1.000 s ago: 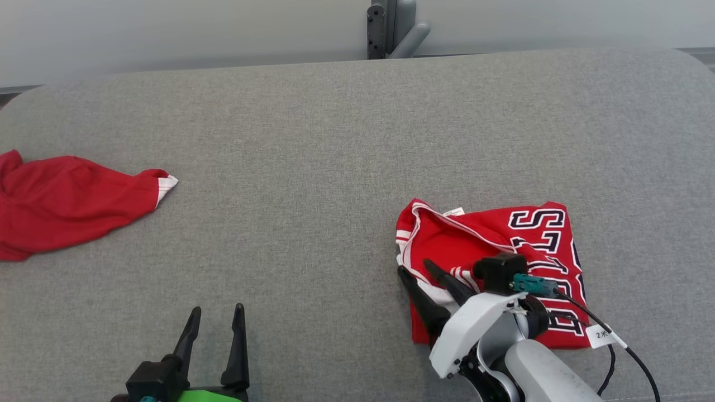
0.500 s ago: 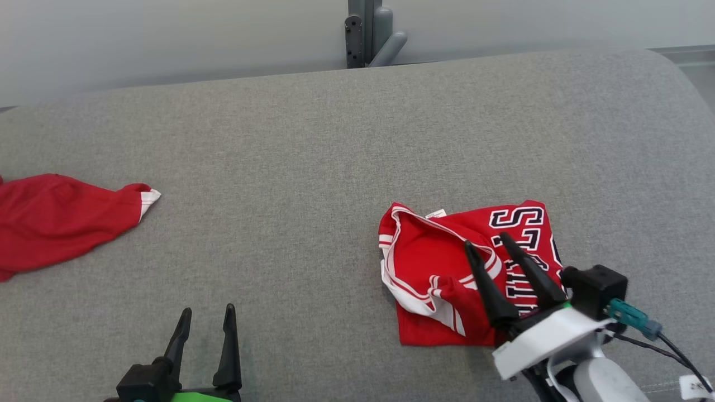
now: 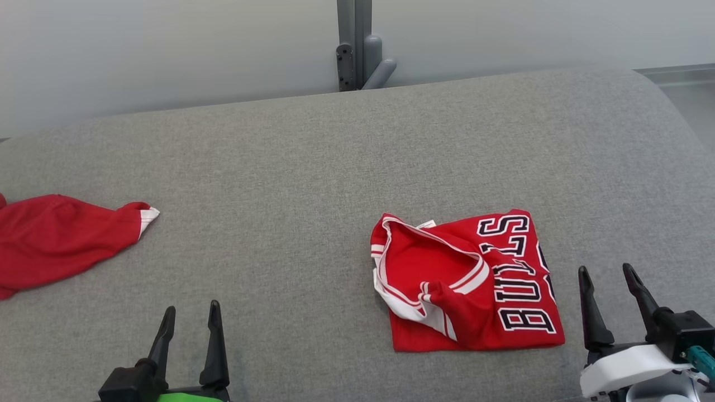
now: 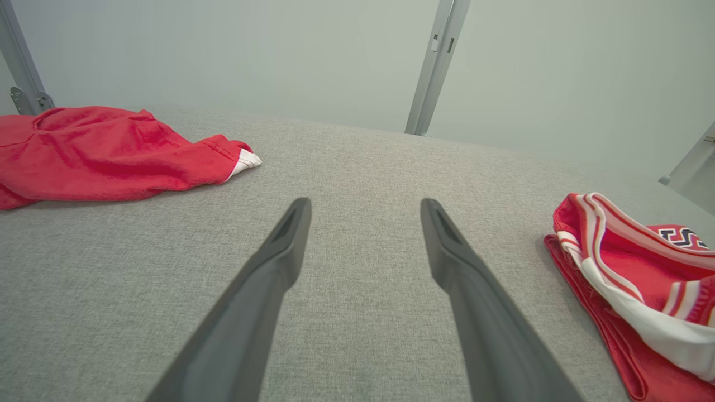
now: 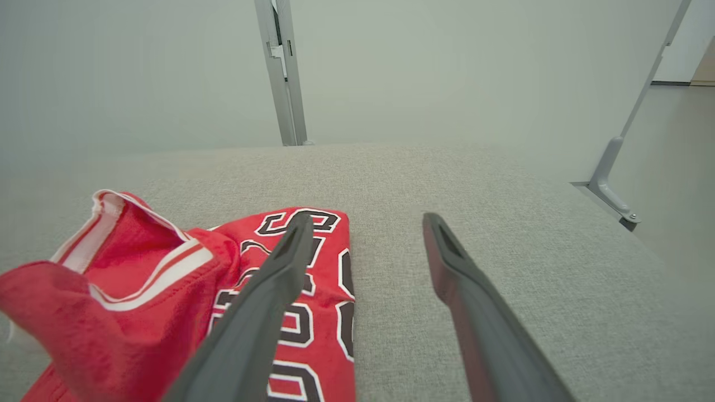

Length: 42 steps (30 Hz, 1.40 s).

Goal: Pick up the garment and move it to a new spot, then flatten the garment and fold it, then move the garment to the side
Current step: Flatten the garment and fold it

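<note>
Jersey (image 3: pixel 463 285) lies partly folded near my right claw (image 3: pixel 606 269), released like my left claw (image 3: pixel 191 307); brushing it could undo folds.

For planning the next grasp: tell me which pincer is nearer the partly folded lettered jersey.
Right. The right pincer sits open just right of the jersey, apart from it; the left pincer is open, far off to its left.

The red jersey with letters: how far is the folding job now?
Partly done: the jersey lies partly folded on the grey surface, toward the right. In hand: nothing; left gripper and right gripper stand open, clear of it. Left: smoothing the bunched neck end flat; a second red garment lies crumpled at the left.
</note>
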{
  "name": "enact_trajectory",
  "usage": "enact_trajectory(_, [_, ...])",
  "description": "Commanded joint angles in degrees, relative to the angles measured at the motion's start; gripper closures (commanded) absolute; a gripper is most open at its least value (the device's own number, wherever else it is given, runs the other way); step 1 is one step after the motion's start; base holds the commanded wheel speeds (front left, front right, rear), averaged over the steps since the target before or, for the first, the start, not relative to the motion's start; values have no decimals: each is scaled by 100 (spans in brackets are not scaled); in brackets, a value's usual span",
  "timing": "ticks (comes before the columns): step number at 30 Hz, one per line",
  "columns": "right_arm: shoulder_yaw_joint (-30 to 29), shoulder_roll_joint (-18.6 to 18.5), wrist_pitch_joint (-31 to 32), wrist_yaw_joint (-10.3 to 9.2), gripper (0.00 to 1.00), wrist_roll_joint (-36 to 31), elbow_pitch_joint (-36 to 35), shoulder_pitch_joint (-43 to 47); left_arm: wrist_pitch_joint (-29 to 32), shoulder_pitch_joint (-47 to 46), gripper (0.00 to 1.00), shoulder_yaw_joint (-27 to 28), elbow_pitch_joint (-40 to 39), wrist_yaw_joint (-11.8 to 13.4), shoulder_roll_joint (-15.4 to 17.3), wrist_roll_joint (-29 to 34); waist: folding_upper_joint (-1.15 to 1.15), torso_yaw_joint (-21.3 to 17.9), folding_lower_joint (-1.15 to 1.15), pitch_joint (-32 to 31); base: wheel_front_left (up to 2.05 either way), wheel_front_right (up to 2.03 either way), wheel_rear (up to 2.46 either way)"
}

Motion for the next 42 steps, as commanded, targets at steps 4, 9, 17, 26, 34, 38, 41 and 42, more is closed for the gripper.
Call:
enact_trajectory(4, [-323, 94, -36, -2, 73, -259, 111, 66, -13, 78, 0, 121, -59, -13, 12, 98, 0, -22, 0, -26, 0, 0, 0])
enact_trajectory(9, [-441, 189, -37, -2, 100, -305, 165, 93, -13, 77, 0, 159, -79, -9, 12, 82, 0, 8, 0, -17, 0, 0, 0])
enact_trajectory(17, [-187, 285, -35, -2, 100, -273, 261, -316, -13, -8, 0, 127, -119, 25, 12, 18, 0, 189, 0, 163, 0, 0, 0])
enact_trajectory(26, [440, 319, -35, -4, 100, -445, 1594, -1268, -12, -257, 0, 160, -109, -34, 12, 6, 0, 528, 0, 464, 0, 0, 0])
enact_trajectory(34, [932, 390, -36, -4, 100, -486, 2152, -1477, -13, -354, 0, 257, -124, -10, 12, -30, 0, 880, 0, 555, 0, 0, 0])
enact_trajectory(38, [1295, 402, -35, -4, 100, -291, 2341, -1465, -13, -361, 0, 256, -136, -24, 11, -55, 0, 1041, 0, 569, 0, 0, 0])
enact_trajectory(41, [1574, 406, -36, -3, 100, -164, 2448, -1551, -12, -384, 0, 252, -119, -42, 11, -53, 0, 1170, 0, 551, 0, 0, 0])
enact_trajectory(42, [1665, 406, -36, -3, 100, -120, 2459, -1583, -12, -379, 0, 253, -116, -46, 11, -52, 0, 1201, 0, 536, 0, 0, 0])
